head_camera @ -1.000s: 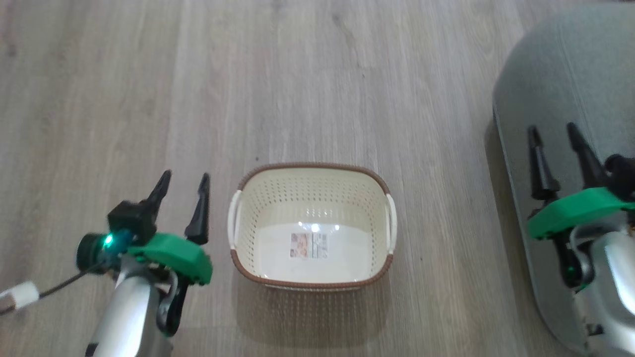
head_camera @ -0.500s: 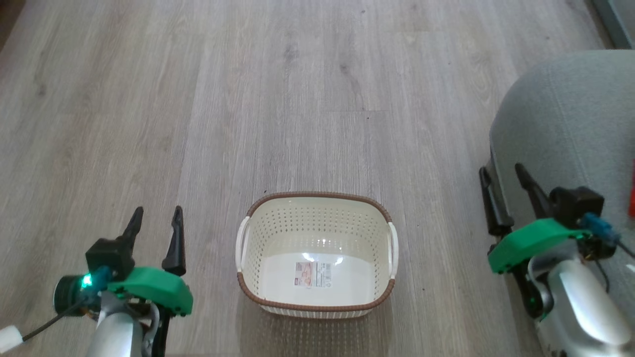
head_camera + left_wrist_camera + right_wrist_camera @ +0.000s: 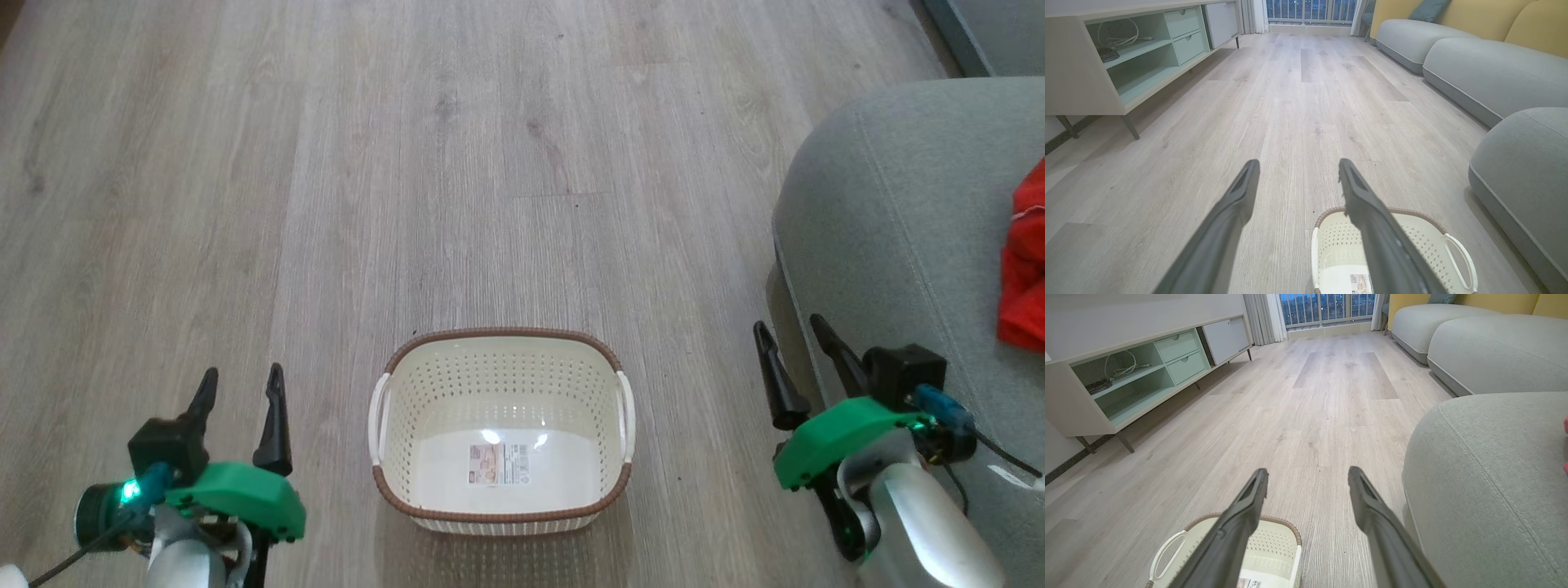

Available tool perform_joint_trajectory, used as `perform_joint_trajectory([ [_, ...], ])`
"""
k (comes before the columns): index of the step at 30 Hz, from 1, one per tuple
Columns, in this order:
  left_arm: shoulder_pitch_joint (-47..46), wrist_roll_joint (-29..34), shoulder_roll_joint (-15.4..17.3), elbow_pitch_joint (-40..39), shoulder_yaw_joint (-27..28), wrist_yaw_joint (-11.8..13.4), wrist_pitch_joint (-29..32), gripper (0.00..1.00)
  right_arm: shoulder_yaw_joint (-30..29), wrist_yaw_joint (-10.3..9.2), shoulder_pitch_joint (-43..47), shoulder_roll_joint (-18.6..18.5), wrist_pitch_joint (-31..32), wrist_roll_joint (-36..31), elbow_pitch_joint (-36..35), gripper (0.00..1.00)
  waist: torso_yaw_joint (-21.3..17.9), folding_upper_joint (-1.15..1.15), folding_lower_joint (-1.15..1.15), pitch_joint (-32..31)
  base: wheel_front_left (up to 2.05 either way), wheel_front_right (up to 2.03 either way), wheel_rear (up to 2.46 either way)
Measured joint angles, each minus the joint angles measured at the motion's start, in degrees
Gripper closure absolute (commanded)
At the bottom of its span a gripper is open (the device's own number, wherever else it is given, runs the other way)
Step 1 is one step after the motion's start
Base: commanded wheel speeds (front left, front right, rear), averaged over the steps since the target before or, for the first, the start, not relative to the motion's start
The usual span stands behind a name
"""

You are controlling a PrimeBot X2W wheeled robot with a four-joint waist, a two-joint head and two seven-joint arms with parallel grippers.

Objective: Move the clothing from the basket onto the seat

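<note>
- On the seat (image 3: 882,229), at the head view's right edge, lies the clothing (image 3: 1024,261): bright red, soft and crumpled, with a thin white line that may be trim. The frame cuts it off.
- Grey-green woven upholstery covers the seat, with a rounded corner and a stitched seam.
- Between the grippers, on the pale wood-grain floor (image 3: 408,163), stands the basket (image 3: 498,371): oval cream plastic, perforated walls, brown woven-look rim, 2 white handles, a sticker on its glossy bottom.
- Its 2 dark tapered fingers spread, the left gripper (image 3: 243,371) holds nothing.
- Beside the seat's edge, the right gripper (image 3: 789,323) is likewise spread and holds nothing.
</note>
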Motion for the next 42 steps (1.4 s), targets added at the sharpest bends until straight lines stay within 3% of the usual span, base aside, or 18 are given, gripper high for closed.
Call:
perform_joint_trajectory([
  [14, 2.64, 0.89, -0.19, -1.79, 0.1, 1.0, 0.0, 0.0, 0.85, 0.01, -0.02, 0.37, 0.0, -0.98, 2.05, 0.0, -0.35, 0.0, 0.0, -0.5, 0.0, 0.0, 0.0],
  [27, 2.64, 0.56, -0.21, -3.72, 0.08, 0.45, 0.0, 0.0, 1.03, 0.01, -0.1, 0.41, 0.0, -0.81, 3.15, 0.0, -0.09, 0.0, 0.0, -0.51, 0.0, 0.0, 0.0],
  [28, 2.63, 0.03, -0.21, -4.31, 0.11, 0.05, 0.0, 1.0, 0.96, 0.01, -0.19, 0.54, 0.0, 0.15, 4.6, 1.0, 0.02, 0.0, 0.0, -0.54, 0.0, 0.0, 0.0],
  [34, 5.02, -1.45, -0.56, -0.63, -0.02, -0.03, 0.93, 1.0, 1.01, 0.01, 3.98, 0.87, 0.83, 1.91, 8.03, 1.0, 0.06, 0.0, 0.0, -0.57, 0.0, 0.0, 0.0],
  [42, 4.9, -7.65, -0.56, -0.78, 0.01, -0.1, 2.13, 1.0, 0.04, 0.01, 3.97, 1.12, 1.96, 7.11, 6.24, 1.0, 0.12, 0.0, 0.01, -0.55, 0.0, 0.0, 0.0],
])
